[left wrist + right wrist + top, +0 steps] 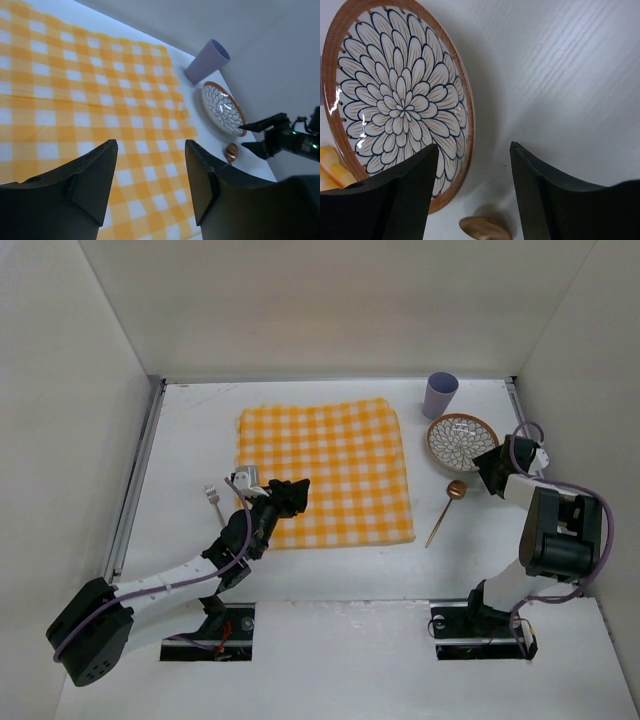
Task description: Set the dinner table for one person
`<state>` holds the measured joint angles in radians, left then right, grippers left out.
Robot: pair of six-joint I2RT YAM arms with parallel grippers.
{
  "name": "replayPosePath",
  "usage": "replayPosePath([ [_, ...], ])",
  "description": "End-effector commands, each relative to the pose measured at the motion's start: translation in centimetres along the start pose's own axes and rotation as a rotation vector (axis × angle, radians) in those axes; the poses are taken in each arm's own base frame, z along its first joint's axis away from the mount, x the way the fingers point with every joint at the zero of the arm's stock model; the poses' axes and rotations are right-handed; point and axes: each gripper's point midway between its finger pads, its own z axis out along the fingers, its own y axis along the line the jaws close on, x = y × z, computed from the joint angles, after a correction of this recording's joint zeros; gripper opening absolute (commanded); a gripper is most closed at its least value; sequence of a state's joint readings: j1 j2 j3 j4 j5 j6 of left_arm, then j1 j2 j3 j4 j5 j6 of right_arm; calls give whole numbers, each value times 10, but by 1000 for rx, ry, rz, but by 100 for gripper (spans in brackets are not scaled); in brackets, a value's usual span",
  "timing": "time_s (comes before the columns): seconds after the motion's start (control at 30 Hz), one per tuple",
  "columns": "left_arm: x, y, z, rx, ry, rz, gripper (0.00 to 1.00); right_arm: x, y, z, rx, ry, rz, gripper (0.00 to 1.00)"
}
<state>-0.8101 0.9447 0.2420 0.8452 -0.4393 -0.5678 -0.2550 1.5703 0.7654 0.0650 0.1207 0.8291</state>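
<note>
I have my right gripper (472, 150) spread wide, with the empty flowered plate (395, 100) just beside its fingers on the dinner table (560, 75). My left gripper (150, 150) is wide too, above the checked cloth (75, 90), with the purple cup (207, 61) beyond.

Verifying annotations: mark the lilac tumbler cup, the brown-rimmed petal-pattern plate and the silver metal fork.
Lilac tumbler cup (438, 400): top external view, outer wall.
Brown-rimmed petal-pattern plate (405, 107): right wrist view, centre of the pattern.
Silver metal fork (214, 502): top external view, upper handle.
</note>
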Motion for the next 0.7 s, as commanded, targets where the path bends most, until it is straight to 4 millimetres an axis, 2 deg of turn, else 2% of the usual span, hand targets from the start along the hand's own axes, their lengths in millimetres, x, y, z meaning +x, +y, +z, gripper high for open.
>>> replayPosePath([
  [0.0, -10, -28, -3, 142, -36, -5, 55, -17, 45, 8, -166, -21, 63, 63],
  [0.2, -6, -39, -4, 204, -34, -15, 59, -2, 44, 27, -181, 37, 140, 51],
  [0.3, -4, -36, -1, 193, -31, -14, 59, 1, 42, 34, -186, 52, 176, 36],
  [0.37, -1, -32, -1, 182, -25, -14, 59, 0, 39, 35, -186, 47, 202, 22],
  [0.43, 1, -30, 0, 172, -21, -14, 59, -5, 39, 31, -205, 27, 215, 16],
  [0.53, 1, -27, 4, 158, -23, -12, 60, -27, 38, 17, -239, -40, 264, 12],
  [0.67, 11, -27, 5, 152, 5, -7, 60, -60, 58, -21, -353, -115, 308, 10],
])
